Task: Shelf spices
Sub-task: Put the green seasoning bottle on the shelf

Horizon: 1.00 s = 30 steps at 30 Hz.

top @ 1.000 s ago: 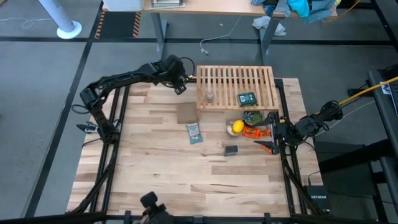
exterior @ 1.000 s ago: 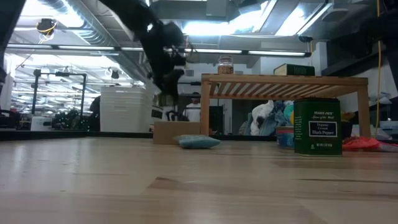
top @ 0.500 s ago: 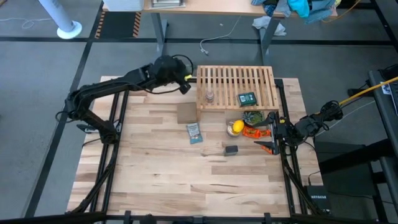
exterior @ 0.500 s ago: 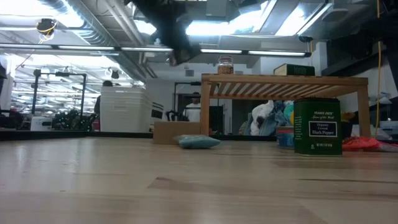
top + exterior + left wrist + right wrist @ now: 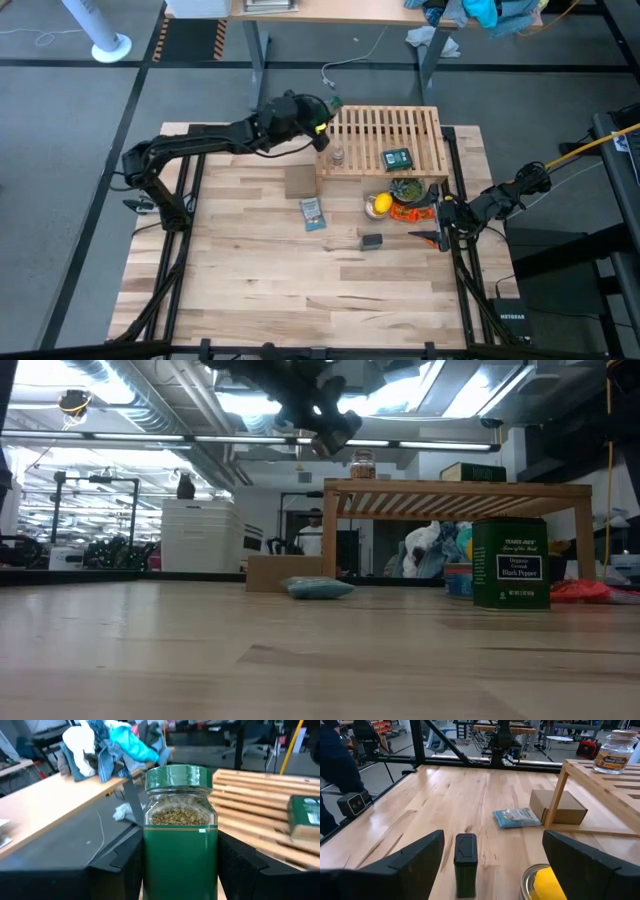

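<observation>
Already clamped upright in the left gripper (image 5: 181, 870), the green bottle (image 5: 180, 827) hangs over the shelf (image 5: 420, 125) at its left edge, near the glass jar (image 5: 338, 153). On the slats: one jar, one green-labelled tin (image 5: 398, 158). One tin (image 5: 372, 241) stands on the table nearest the right gripper (image 5: 436, 222), its fingers spread.

green tin (image 5: 510, 563): "Trader Joe's" | "Organic Ground Black Pepper" | other labels: unreadable
</observation>
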Each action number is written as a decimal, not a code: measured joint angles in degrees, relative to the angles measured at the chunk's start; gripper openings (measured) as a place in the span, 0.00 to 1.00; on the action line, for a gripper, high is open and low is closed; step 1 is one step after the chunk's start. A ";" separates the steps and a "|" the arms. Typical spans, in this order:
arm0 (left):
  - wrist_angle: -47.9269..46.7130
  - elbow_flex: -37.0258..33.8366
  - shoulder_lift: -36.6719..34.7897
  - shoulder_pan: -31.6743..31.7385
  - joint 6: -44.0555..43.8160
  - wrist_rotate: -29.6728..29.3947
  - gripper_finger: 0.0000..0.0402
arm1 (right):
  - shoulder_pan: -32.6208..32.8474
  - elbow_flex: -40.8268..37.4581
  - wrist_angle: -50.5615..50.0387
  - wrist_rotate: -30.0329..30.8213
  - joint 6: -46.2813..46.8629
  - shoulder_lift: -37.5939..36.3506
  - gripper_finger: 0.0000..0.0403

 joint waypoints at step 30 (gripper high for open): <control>33.72 0.01 17.13 4.77 -5.28 17.51 0.47 | 0.00 0.00 -1.43 -0.01 -0.09 -0.01 0.85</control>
